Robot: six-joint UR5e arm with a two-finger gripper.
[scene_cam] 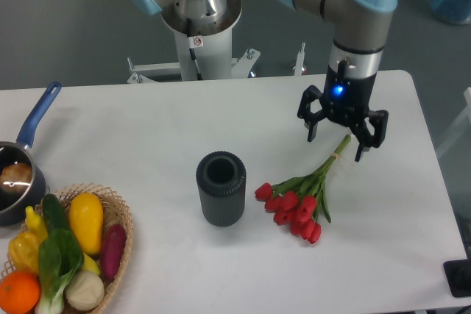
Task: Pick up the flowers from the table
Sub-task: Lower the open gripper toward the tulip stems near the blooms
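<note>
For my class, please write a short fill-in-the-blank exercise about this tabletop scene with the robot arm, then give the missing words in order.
1. The flowers lying on the table have blooms coloured ____.
2. The gripper hangs over the stem end of the flowers with its fingers ____.
3. The dark ribbed cylinder stands to the ____ of the flowers in the picture.
4. The vegetables and fruit sit in a woven ____ at the picture's lower left corner.

Missing words: red; open; left; basket
</note>
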